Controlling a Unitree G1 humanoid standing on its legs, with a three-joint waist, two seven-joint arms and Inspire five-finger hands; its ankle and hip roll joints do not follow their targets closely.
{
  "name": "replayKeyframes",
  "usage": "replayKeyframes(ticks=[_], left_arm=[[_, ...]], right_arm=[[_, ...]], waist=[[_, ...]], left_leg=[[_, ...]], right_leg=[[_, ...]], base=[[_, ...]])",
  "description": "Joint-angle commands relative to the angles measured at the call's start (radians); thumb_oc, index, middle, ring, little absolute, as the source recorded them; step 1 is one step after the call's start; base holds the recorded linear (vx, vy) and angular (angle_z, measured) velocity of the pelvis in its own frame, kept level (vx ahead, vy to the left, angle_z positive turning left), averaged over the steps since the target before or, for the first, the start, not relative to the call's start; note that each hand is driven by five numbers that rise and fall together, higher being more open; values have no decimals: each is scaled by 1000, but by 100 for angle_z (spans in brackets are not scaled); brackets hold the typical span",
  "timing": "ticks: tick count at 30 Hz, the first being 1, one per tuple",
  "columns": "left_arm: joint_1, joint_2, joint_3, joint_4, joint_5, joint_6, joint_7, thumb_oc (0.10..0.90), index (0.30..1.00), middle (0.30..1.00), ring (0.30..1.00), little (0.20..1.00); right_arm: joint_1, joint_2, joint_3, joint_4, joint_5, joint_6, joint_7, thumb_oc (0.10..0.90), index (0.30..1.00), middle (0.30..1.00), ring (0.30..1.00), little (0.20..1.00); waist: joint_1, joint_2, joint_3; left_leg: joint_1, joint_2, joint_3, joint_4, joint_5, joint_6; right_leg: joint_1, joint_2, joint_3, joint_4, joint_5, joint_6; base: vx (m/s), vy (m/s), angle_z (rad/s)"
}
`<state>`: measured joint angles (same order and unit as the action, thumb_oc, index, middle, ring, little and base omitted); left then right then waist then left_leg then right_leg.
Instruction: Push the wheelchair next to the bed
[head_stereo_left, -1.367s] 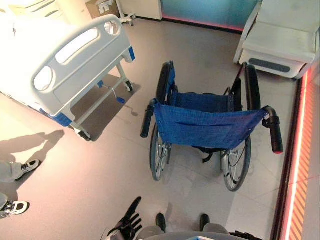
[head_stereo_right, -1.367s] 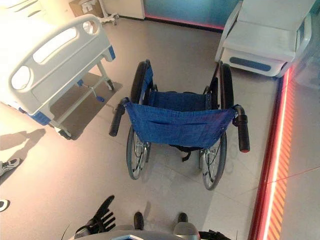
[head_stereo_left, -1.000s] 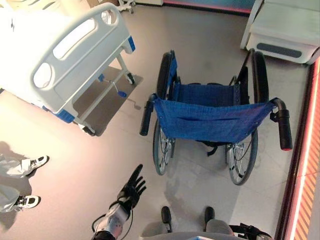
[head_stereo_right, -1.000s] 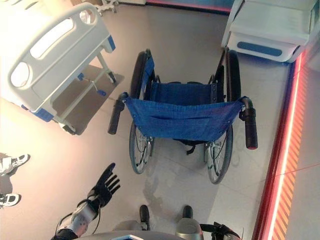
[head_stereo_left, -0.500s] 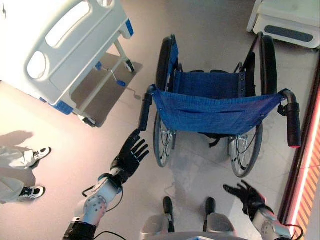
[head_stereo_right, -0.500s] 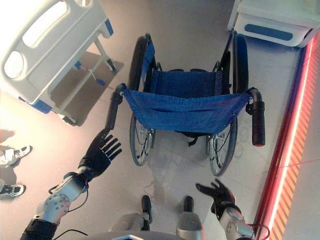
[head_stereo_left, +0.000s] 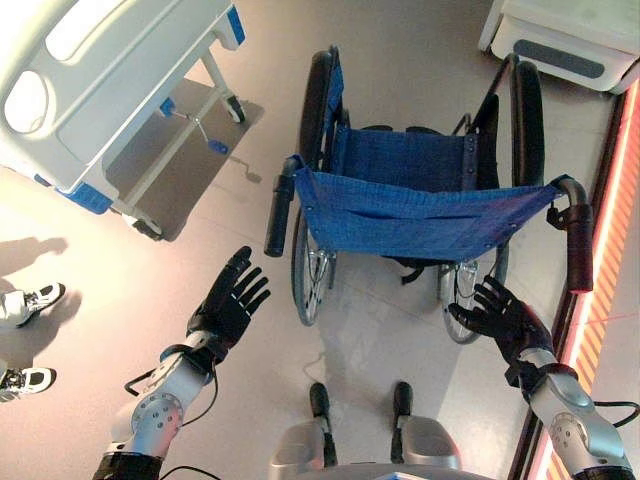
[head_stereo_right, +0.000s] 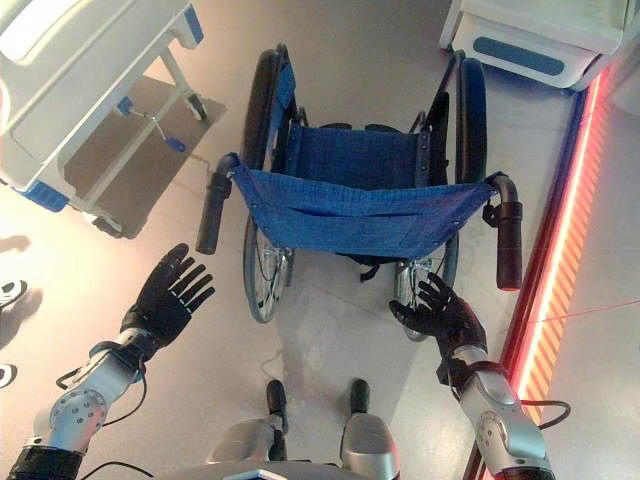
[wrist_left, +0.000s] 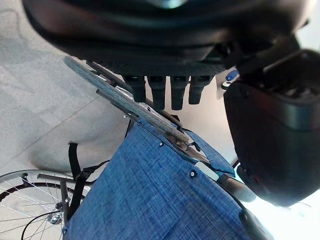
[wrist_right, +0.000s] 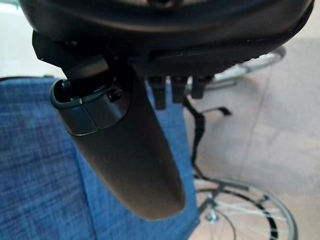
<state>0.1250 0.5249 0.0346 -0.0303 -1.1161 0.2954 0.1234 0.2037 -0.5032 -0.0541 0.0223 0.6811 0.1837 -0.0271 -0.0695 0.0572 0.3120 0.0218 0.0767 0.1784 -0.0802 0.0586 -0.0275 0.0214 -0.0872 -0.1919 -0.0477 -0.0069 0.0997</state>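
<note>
A wheelchair (head_stereo_left: 420, 215) with a blue cloth seat and back stands in front of me, its back towards me. Its left push handle (head_stereo_left: 279, 212) and right push handle (head_stereo_left: 580, 250) are black. The bed (head_stereo_left: 90, 90), white with a grey footboard, stands at the upper left, apart from the wheelchair. My left hand (head_stereo_left: 227, 305) is raised with fingers spread, just below the left handle and not touching it. My right hand (head_stereo_left: 505, 318) is open too, below the right handle, over the right wheel. In both wrist views the blue back cloth (wrist_left: 160, 200) lies just past straight fingers.
A white armchair stands at the upper right. A glowing red strip (head_stereo_left: 605, 230) runs along the floor on the right. A person's shoes (head_stereo_left: 30, 300) show at the left edge. Open floor lies between the wheelchair and the bed.
Both arms have risen from low at my body towards the wheelchair's handles, fingers spread. The whole picture has shifted, so the camera has moved closer to the wheelchair.
</note>
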Motion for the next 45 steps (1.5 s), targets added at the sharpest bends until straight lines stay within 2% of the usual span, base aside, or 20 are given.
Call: replayKeyframes(ticks=[1, 5, 9, 13, 16, 23, 27, 32, 36, 42, 45], left_arm=[[11, 50, 95, -51, -51, -119, -6, 800, 900, 900, 900, 900], [27, 56, 121, -56, -62, -143, -11, 800, 900, 900, 900, 900], [23, 79, 140, -73, -92, -140, -13, 800, 900, 900, 900, 900], [8, 111, 154, -98, -117, -131, -6, 800, 900, 900, 900, 900], [-11, 129, 157, -111, -122, -131, 14, 800, 900, 900, 900, 900], [-32, 153, 178, -134, -150, -148, 47, 800, 900, 900, 900, 900], [-37, 148, 196, -128, -161, -157, 38, 800, 900, 900, 900, 900], [-62, 142, 206, -143, -170, -162, 57, 800, 900, 900, 900, 900], [-83, 133, 204, -152, -165, -165, 62, 800, 900, 900, 900, 900], [-110, 133, 200, -144, -149, -168, 51, 800, 900, 900, 900, 900], [-118, 134, 200, -141, -145, -165, 48, 800, 900, 900, 900, 900]], right_arm=[[12, -69, -37, -109, 73, -27, 20, 800, 900, 900, 900, 900], [36, -72, -72, -113, 107, -31, -63, 800, 900, 900, 900, 900], [50, -74, -104, -92, 126, -37, -138, 800, 900, 900, 900, 900], [47, -75, -158, -79, 155, -124, -228, 800, 900, 900, 900, 900], [36, -79, -192, -91, 155, -164, -276, 800, 900, 900, 900, 900], [6, -112, -276, -188, 143, -227, -304, 800, 900, 900, 900, 900], [-19, -132, -332, -234, 126, -312, -360, 800, 900, 900, 900, 900], [-81, -167, -366, -334, 148, -360, -349, 800, 900, 900, 900, 900], [-147, -198, -351, -418, 170, -383, -301, 800, 900, 900, 900, 900], [-214, -225, -327, -482, 175, -422, -285, 800, 900, 900, 900, 900], [-238, -227, -314, -502, 182, -411, -269, 800, 900, 900, 900, 900]], waist=[[-20, -24, -74], [-28, -28, -69], [-39, -29, -65], [-51, -28, -60], [-60, -25, -58], [-80, -14, -50], [-87, -8, -53], [-92, 5, -55], [-85, 15, -62], [-77, 18, -67], [-72, 19, -70]], left_leg=[[-100, 7, 24, 99, 5, -25], [-109, 12, 36, 110, 8, -29], [-111, 17, 50, 115, 8, -31], [-114, 22, 67, 122, 7, -34], [-114, 25, 75, 122, 6, -36], [-121, 27, 88, 124, 4, -40], [-123, 28, 96, 125, 0, -44], [-125, 27, 100, 126, -3, -47], [-133, 27, 102, 133, -3, -50], [-140, 29, 102, 138, -4, -53], [-144, 28, 99, 140, -4, -54]], right_leg=[[-90, -44, 54, 55, 48, 10], [-100, -39, 62, 64, 44, 7], [-105, -39, 67, 67, 44, 8], [-109, -39, 74, 70, 45, 10], [-113, -38, 81, 70, 45, 12], [-123, -34, 101, 72, 40, 12], [-126, -34, 105, 72, 37, 11], [-128, -35, 111, 75, 28, 8], [-132, -36, 113, 78, 24, 3], [-132, -38, 106, 78, 21, -2], [-134, -38, 104, 78, 20, -3]], base=[[-21, 4, -11], [-30, 2, -14], [-20, 2, -4], [-16, -7, -15], [-13, -3, -12], [-14, 14, -12], [3, 34, -8], [12, 55, -8], [13, 27, -1], [7, 6, 2], [10, 0, 0]])
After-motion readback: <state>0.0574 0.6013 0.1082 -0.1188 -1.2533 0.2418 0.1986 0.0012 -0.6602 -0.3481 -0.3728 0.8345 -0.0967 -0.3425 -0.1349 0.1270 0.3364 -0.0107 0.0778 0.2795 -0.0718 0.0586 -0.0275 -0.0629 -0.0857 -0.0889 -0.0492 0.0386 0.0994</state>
